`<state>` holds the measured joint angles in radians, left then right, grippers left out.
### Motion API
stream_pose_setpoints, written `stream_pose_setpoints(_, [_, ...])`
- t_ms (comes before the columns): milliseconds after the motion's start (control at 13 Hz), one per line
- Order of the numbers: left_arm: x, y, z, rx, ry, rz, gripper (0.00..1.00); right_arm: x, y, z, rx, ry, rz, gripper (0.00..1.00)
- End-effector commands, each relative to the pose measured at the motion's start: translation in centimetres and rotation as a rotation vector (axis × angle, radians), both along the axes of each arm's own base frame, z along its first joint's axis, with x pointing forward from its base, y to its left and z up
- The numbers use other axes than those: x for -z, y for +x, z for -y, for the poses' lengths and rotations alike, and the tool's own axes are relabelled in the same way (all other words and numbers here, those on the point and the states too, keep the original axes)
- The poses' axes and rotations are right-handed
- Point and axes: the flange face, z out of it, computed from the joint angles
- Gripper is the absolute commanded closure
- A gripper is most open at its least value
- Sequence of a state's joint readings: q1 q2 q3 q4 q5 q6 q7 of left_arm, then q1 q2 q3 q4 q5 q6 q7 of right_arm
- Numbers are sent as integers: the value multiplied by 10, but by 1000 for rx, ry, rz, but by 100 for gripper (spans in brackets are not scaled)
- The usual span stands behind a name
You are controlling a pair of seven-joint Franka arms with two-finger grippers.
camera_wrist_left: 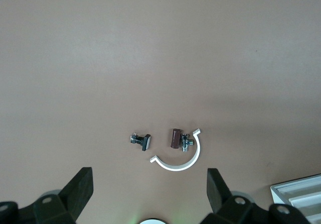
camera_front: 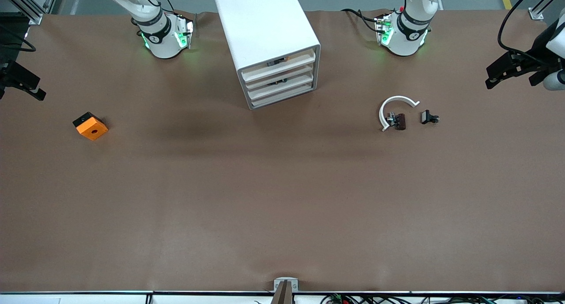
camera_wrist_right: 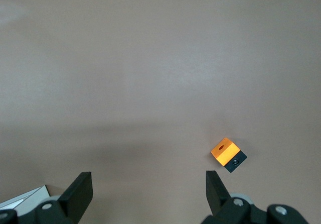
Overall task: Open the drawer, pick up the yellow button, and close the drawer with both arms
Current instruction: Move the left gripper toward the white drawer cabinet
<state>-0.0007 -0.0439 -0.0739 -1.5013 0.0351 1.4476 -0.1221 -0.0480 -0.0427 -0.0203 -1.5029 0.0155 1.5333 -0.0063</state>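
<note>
The white cabinet (camera_front: 260, 26) stands between the two arm bases, its three stacked drawers pushed in. The uppermost drawer (camera_front: 277, 71) is closed. In the gap above it shows a small dark thing with an orange bit, the button (camera_front: 280, 60). My left gripper (camera_front: 494, 76) hangs open over the left arm's end of the table. In the left wrist view the left gripper (camera_wrist_left: 149, 186) has only bare table between its wide-spread fingers. My right gripper (camera_front: 26, 85) hangs open over the right arm's end. The right wrist view shows the right gripper (camera_wrist_right: 149, 186) empty too.
An orange square block (camera_front: 90, 125) (camera_wrist_right: 228, 154) with a hole lies toward the right arm's end. A white curved piece (camera_front: 395, 102) (camera_wrist_left: 180, 163), a small brown part (camera_front: 399, 121) (camera_wrist_left: 174, 138) and a small black part (camera_front: 428, 117) (camera_wrist_left: 143, 141) lie toward the left arm's end.
</note>
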Motion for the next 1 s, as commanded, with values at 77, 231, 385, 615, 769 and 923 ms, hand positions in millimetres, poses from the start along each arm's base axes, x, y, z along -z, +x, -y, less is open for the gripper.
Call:
stream_pose_setpoints(77, [-6, 3, -16, -23, 3, 4, 0, -4, 1, 0, 4, -12, -2, 0])
stream_pose_setpoints(231, [-7, 7, -15, -21, 11, 7, 0, -4, 1, 0, 4, -12, -2, 0])
stream_pose_setpoints(385, [-4, 14, -12, -21, 10, 5, 0, -4, 1, -1, 2, -12, -2, 0])
stream_pose_setpoints(615, [5, 31, 1, -24, -8, -2, 0, -4, 1, -1, 2, -12, -3, 0])
stream_pose_setpoints(769, [20, 43, 40, -130, -9, -15, 0, -4, 1, -2, 1, -12, -3, 0])
stream_pose_setpoints(923, [41, 49, 86, -321, -2, -36, 0, -4, 1, -1, 2, -12, -3, 0])
